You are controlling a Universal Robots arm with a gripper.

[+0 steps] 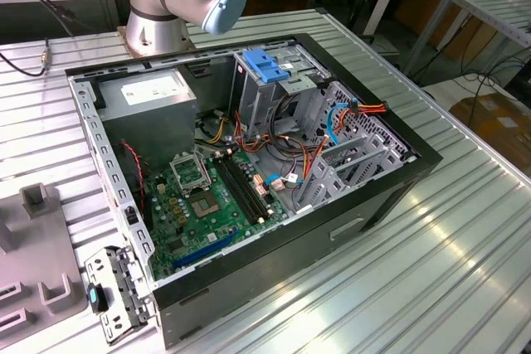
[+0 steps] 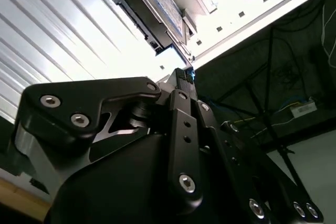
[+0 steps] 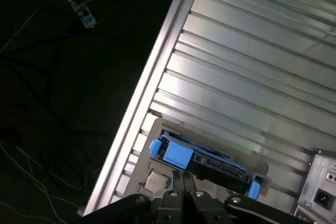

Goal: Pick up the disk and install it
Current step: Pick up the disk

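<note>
Hanging just short of the disk [image 2: 157, 9] in the second wrist view, the gripper [image 2: 184, 74] has its black fingers [image 2: 179, 113] pressed together into one narrow tip, with nothing between them. I cannot tell whether that tip brushes the drive's near edge (a strip of bright table seems to part them). The disk sits near the edge of the ribbed aluminium table [image 3: 252, 51], its labelled face showing. I judge it stiff, fairly heavy for its bulk and smooth on its metal faces, with delicate works inside, so it wants no knock or drop. The blue rails [image 3: 176, 154] along its sides look the better hold, being plastic, less slippery and clear of the label. Just beyond it a grey rear panel [image 3: 321, 192] with a socket stands near. Farther off, in the exterior view, the open computer case [image 1: 365, 221] shows its grey drive cage [image 1: 278, 101] with a blue latch [image 1: 265, 64] on top.
</note>
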